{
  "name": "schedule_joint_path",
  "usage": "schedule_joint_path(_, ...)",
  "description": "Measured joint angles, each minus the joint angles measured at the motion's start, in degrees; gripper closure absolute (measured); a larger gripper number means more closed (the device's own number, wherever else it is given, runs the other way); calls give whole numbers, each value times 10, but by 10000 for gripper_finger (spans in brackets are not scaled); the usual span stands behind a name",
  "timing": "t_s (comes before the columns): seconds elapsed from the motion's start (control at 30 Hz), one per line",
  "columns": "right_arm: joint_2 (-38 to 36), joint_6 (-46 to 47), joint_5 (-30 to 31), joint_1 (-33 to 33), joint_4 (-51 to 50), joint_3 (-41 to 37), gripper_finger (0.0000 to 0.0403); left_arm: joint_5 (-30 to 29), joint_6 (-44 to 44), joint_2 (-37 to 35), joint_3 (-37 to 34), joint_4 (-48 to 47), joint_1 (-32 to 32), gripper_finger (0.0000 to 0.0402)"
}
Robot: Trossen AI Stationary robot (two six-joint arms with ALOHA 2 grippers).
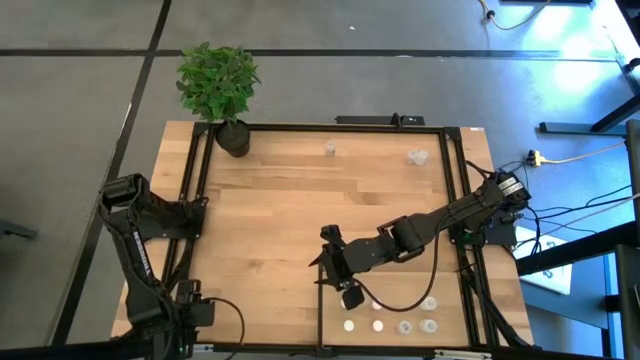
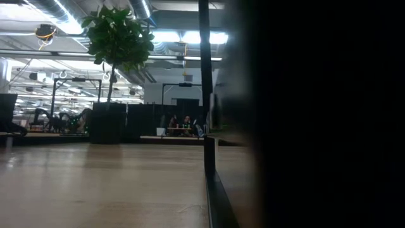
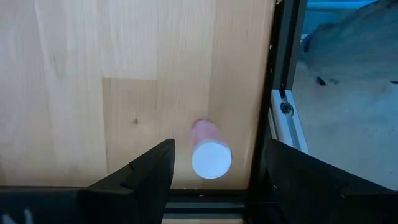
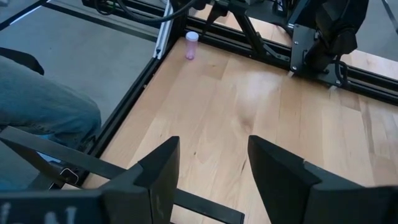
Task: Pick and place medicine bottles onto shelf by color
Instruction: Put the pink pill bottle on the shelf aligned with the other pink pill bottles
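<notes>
Tabletop (image 1: pixel 270 200); several shelved bottles (image 1: pixel 378 325)

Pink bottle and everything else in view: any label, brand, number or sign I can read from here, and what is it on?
None readable in any view.
Pink bottle: white cap and side show no print.
Shelf bottles: too small to tell.
Left gripper, right gripper: fingers plain dark, no marking.
Room signs in low view: too blurred.
</notes>
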Motion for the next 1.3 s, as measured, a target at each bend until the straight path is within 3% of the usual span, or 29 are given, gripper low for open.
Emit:
schedule_joint_path(0.3, 0, 0, 0, 0, -3, 0, 210, 0, -1, 2, 0, 0, -5, 160)
schedule_joint_path(0.53, 0, 0, 0, 0, -4, 0, 210, 35, 20, 46, 0, -1, -9, 160)
schedule_joint_path(0.77, 0, 0, 0, 0, -3, 0, 210, 34, 22, 78, 0, -2, -8, 160)
schedule_joint_path(1.3, 0, 0, 0, 0, -2, 0, 210, 29, -28, 90, 0, 3, -16, 160)
